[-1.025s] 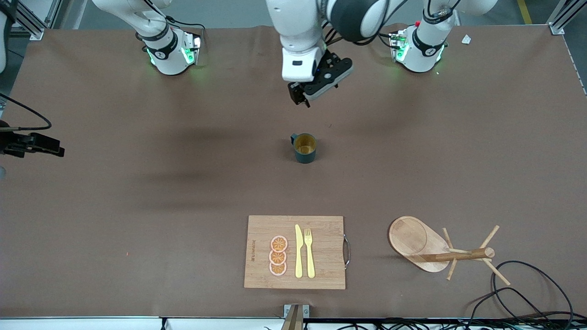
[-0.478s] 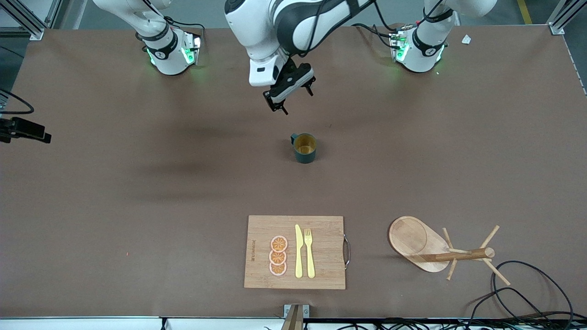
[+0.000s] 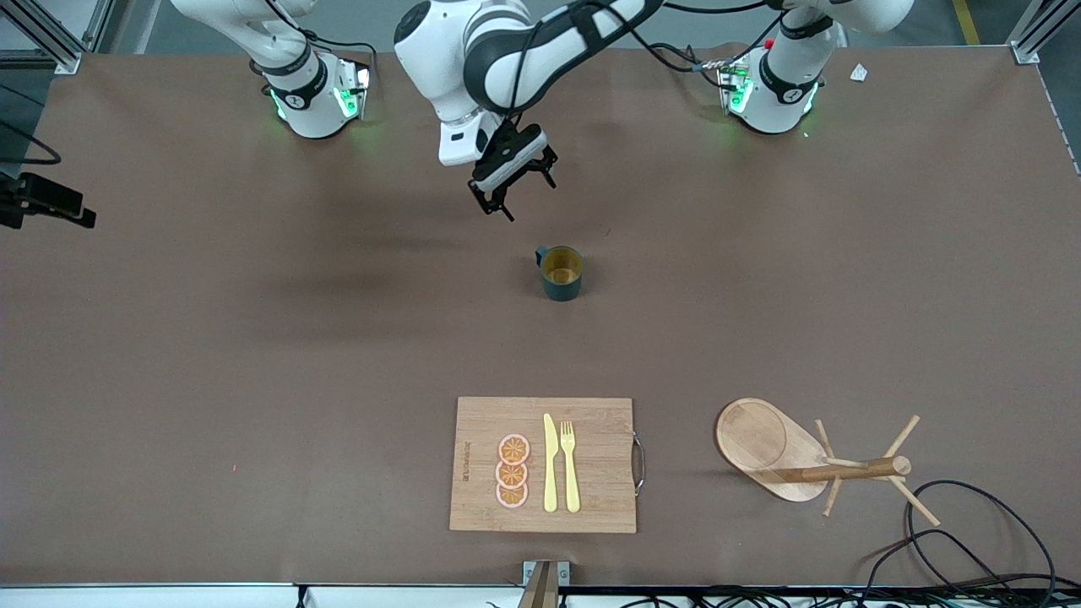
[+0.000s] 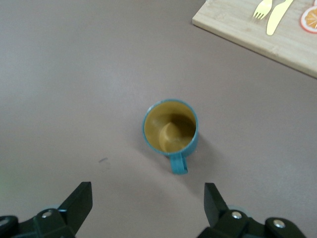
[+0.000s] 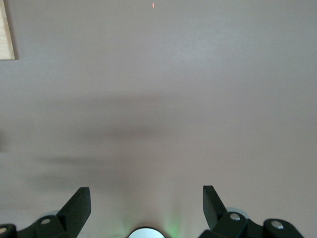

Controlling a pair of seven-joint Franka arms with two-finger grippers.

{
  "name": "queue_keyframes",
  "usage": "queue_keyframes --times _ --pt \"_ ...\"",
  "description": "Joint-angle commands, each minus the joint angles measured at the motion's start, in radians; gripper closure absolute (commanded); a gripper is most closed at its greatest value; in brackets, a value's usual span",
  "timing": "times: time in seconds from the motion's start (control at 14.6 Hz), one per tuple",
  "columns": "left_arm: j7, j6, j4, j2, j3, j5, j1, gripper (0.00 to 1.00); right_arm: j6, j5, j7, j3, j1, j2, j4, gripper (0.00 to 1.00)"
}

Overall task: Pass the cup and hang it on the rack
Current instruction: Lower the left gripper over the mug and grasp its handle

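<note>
The cup (image 3: 561,272), dark teal with a mustard inside, stands upright in the middle of the table, its small handle (image 4: 179,163) turned toward the left gripper. My left gripper (image 3: 515,196) hangs open over bare table between the cup and the robot bases, nothing between its fingers (image 4: 147,191). The rack (image 3: 811,460), a light wooden mug tree, stands toward the left arm's end, nearer the front camera than the cup. My right gripper (image 5: 146,198) is open and empty high up at the table's edge, away from its own base.
A bamboo cutting board (image 3: 545,464) carries orange slices, a yellow knife and a fork, nearer the front camera than the cup. Black cables (image 3: 971,540) lie beside the rack. My right gripper juts in at the right arm's end.
The left gripper swung toward the right arm's end and came lower, still open. The right gripper at the table's edge shifted toward the bases. The cup stayed put.
</note>
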Motion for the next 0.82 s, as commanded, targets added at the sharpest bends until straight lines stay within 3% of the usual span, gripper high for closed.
queue_keyframes --times 0.0,0.21,0.75 --pt "-0.063 0.001 0.035 0.060 0.010 0.063 -0.045 0.01 0.009 -0.008 0.071 0.008 0.020 -0.079 -0.078 0.00" --pt "-0.125 0.030 0.035 0.080 0.047 0.072 -0.084 0.05 -0.002 -0.006 0.102 0.007 0.046 -0.101 -0.078 0.00" --pt "-0.220 0.095 0.078 0.169 0.254 0.072 -0.259 0.09 0.011 -0.005 0.094 0.004 0.043 -0.101 -0.078 0.00"
